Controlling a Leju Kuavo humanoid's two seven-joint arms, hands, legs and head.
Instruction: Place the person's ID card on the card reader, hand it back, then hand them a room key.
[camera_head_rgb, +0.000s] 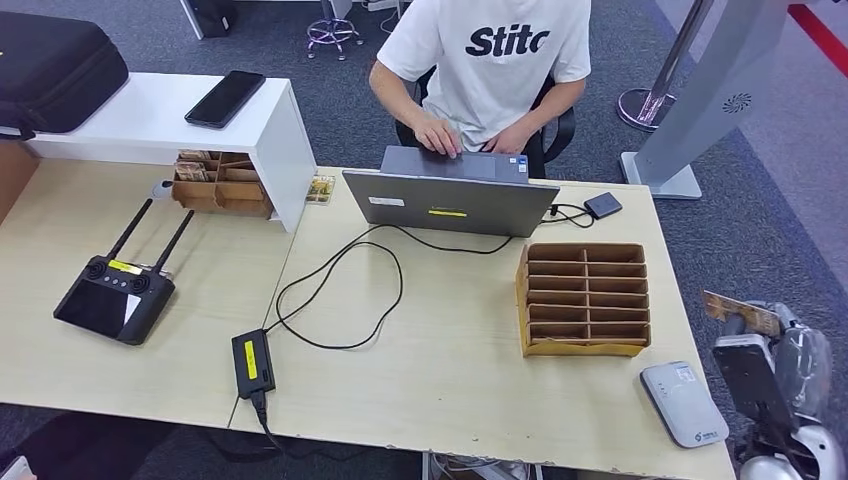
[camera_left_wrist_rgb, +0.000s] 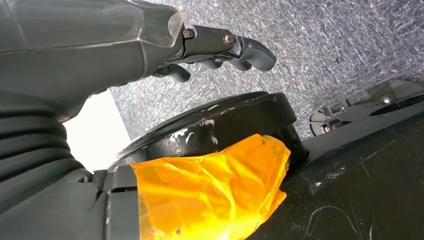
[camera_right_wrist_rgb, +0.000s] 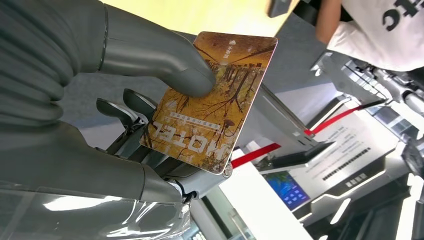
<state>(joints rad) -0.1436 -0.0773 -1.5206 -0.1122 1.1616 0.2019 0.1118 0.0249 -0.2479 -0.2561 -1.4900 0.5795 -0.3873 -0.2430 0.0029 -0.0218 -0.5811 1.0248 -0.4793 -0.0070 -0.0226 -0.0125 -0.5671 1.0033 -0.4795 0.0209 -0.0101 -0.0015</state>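
Holding the hotel room key card (camera_right_wrist_rgb: 212, 102) in the right hand (camera_head_rgb: 765, 375), thumb pressing its printed face against the darker fingers (camera_right_wrist_rgb: 125, 112) behind it, off the table's right edge, just beside the white card reader (camera_head_rgb: 683, 402). Judging the step in hand as the last one, handing the key over; doing it well likely meaning keeping the pinch firm on the card's lower part, leaving the far edge free for taking, and presenting it face up toward the person (camera_head_rgb: 490, 60) seated behind the laptop (camera_head_rgb: 450, 200). Hanging low beside the robot's body over grey carpet, the left hand (camera_left_wrist_rgb: 215, 47), fingers loosely extended and gripping nothing. Standing between the right hand and the person: the wooden slotted card holder (camera_head_rgb: 585, 298) and the open laptop screen, so probably carrying the card high over or around the right end of the table (camera_head_rgb: 450, 380) rather than straight across. Trailing over the tabletop, a black power cable (camera_head_rgb: 340, 290) with its adapter brick (camera_head_rgb: 252, 362); lying further left, a remote controller (camera_head_rgb: 115, 295) with two antennas, a phone (camera_head_rgb: 226, 97) on a white shelf (camera_head_rgb: 150, 125), and a black case (camera_head_rgb: 55, 65). Resting at the laptop, both of the person's hands, so no open palm being offered yet.
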